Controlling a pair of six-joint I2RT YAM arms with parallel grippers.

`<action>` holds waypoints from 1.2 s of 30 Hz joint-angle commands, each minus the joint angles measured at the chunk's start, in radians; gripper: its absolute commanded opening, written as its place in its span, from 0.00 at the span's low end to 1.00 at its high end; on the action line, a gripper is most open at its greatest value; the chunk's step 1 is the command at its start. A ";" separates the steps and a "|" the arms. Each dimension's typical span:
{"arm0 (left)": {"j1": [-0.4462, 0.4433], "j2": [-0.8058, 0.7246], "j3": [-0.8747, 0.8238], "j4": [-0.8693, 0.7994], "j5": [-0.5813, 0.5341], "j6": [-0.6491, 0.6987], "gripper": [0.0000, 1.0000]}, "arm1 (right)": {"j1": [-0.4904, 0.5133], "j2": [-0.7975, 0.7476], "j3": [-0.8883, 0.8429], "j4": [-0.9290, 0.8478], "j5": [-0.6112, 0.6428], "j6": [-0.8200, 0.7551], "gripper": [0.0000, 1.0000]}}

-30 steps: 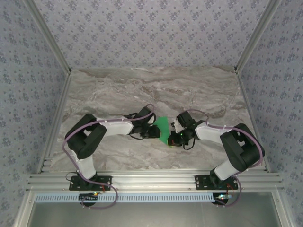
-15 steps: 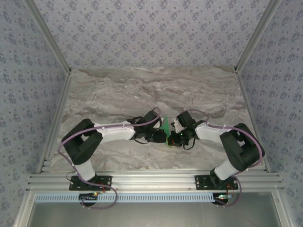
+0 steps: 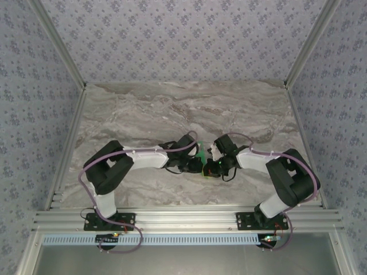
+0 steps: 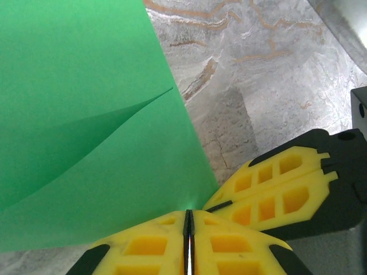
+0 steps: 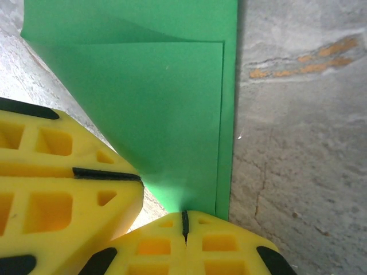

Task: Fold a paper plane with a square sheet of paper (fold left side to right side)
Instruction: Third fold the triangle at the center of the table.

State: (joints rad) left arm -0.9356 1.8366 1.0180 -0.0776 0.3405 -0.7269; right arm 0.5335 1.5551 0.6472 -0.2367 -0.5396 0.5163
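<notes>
Arms: left arm (image 3: 143, 156) and right arm (image 3: 255, 159), each with a white forearm shell between bulky, rounded black joint housings.
Cables: a thin lilac cable (image 3: 266, 153) runs along each arm from base to wrist, with darker wires near the wrists.
Bases: a flat black base plate (image 3: 109, 220) under each arm, bolted down.
Hands: left hand (image 4: 188, 220) and right hand (image 5: 184, 220), with matt black bodies behind the fingers.
Fingers: bright yellow fingers (image 4: 143, 246), moulded with a lattice of open pockets, and a thin black strip along each gripping face.

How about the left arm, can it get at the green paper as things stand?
Yes, it seems so: the left gripper looks shut on the green paper at its edge, the right gripper pinching close beside it, with nothing between.
</notes>
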 commanded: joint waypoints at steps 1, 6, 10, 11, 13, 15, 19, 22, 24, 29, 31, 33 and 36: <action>-0.003 0.033 0.026 0.011 0.009 0.004 0.10 | 0.004 0.066 -0.034 -0.069 0.127 -0.016 0.00; -0.002 0.042 0.026 -0.012 -0.008 0.012 0.10 | 0.004 0.068 -0.032 -0.075 0.133 -0.017 0.00; 0.001 0.051 0.022 -0.024 -0.021 0.014 0.10 | 0.005 0.069 -0.032 -0.079 0.137 -0.016 0.00; 0.003 0.053 0.019 -0.027 -0.023 0.011 0.10 | 0.004 0.068 -0.032 -0.079 0.136 -0.018 0.00; 0.008 0.055 0.012 -0.025 -0.027 0.008 0.10 | 0.005 0.069 -0.032 -0.081 0.138 -0.019 0.00; 0.014 0.058 0.000 -0.021 -0.032 0.005 0.09 | 0.005 0.069 -0.032 -0.084 0.139 -0.019 0.00; 0.030 0.065 -0.008 -0.008 -0.031 0.003 0.09 | 0.007 0.072 -0.031 -0.087 0.142 -0.020 0.00; 0.040 0.072 -0.002 -0.018 -0.044 0.012 0.09 | 0.008 0.077 -0.029 -0.094 0.147 -0.023 0.00; 0.049 0.073 -0.008 -0.029 -0.056 0.020 0.09 | 0.009 0.076 -0.030 -0.100 0.150 -0.024 0.00; 0.078 0.061 -0.039 -0.031 -0.082 0.048 0.09 | 0.009 0.076 -0.029 -0.112 0.156 -0.028 0.00; 0.089 0.054 -0.050 -0.033 -0.095 0.066 0.09 | 0.008 0.076 -0.029 -0.113 0.156 -0.028 0.00; 0.105 0.045 -0.061 -0.031 -0.104 0.082 0.09 | 0.007 0.076 -0.030 -0.115 0.156 -0.029 0.00; 0.129 0.025 -0.074 -0.029 -0.106 0.102 0.09 | 0.008 0.076 -0.030 -0.120 0.155 -0.030 0.00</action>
State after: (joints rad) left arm -0.8700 1.8679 0.9871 -0.0322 0.3798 -0.6765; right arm 0.5358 1.5719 0.6613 -0.2291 -0.5411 0.5049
